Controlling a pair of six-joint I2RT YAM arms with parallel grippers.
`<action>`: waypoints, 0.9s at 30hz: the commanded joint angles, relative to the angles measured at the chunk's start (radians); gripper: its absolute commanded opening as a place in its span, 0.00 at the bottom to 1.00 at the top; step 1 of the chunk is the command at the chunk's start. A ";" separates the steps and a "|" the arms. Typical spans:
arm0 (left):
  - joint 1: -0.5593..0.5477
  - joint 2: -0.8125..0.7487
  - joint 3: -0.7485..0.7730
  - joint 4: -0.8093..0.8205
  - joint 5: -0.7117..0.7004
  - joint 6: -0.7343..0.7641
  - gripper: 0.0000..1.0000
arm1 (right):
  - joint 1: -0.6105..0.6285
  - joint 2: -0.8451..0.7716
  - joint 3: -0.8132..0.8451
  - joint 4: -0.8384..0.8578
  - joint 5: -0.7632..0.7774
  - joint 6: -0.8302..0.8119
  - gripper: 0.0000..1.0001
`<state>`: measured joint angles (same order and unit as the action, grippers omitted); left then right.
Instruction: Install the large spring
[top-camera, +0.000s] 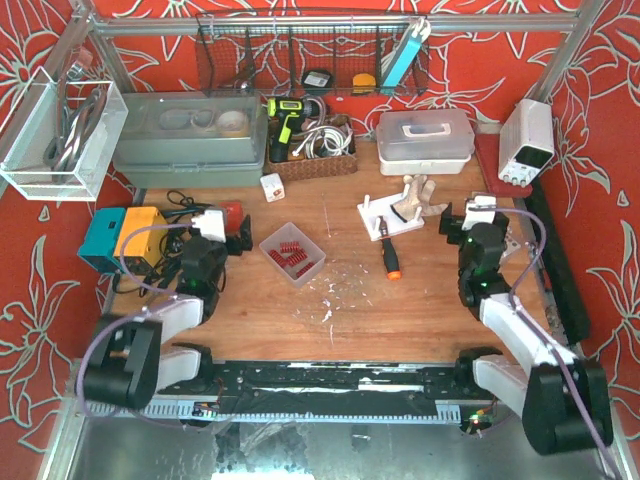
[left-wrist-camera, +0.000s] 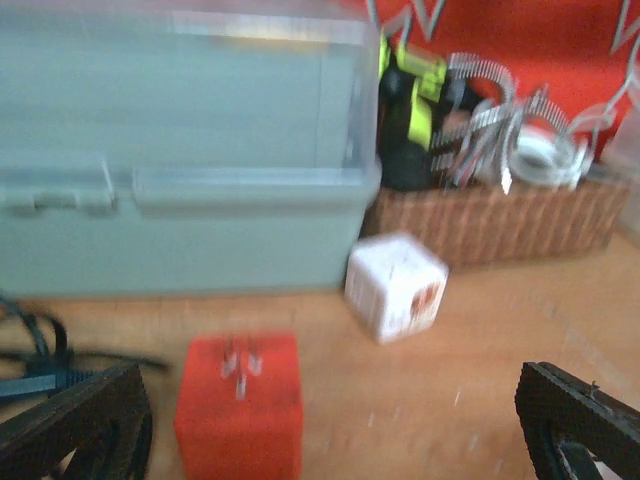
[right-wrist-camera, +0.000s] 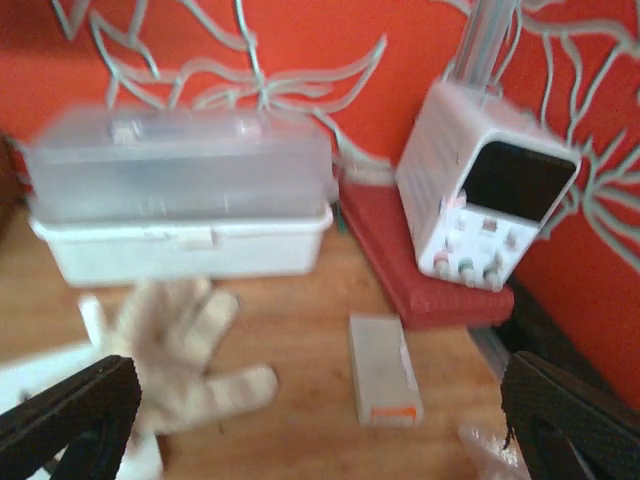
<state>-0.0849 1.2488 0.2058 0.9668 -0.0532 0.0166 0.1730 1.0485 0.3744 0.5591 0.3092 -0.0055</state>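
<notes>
Overhead: the left gripper (top-camera: 220, 235) sits just in front of a red block (top-camera: 232, 211), and the right gripper (top-camera: 477, 217) is near a glove (top-camera: 420, 195). A tray (top-camera: 292, 254) of red parts lies between them (the large spring can't be picked out). Left wrist: jaws spread wide, empty. Right wrist: likewise wide and empty.

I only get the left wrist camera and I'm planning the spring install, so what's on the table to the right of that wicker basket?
Observer: A white lidded box stands right of the basket.
Operator: Any loose parts nearby?
Observer: A clear tray mid-table holds small red parts; I can't tell if they're springs.
Operator: And the right gripper?
Observer: The right gripper is open and empty, facing a glove.
</notes>
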 joint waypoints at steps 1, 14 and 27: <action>0.002 -0.193 0.121 -0.288 0.020 -0.114 1.00 | -0.004 -0.145 0.126 -0.323 -0.055 0.130 0.99; 0.002 -0.643 0.330 -0.851 0.185 -0.516 1.00 | -0.006 -0.223 0.441 -0.900 -0.265 0.497 0.99; -0.058 -0.550 0.276 -0.812 0.485 -0.595 1.00 | 0.042 -0.097 0.404 -0.955 -0.551 0.446 0.94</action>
<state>-0.0952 0.6407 0.4927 0.1513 0.3313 -0.5697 0.1913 0.9550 0.8192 -0.3668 -0.2031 0.4717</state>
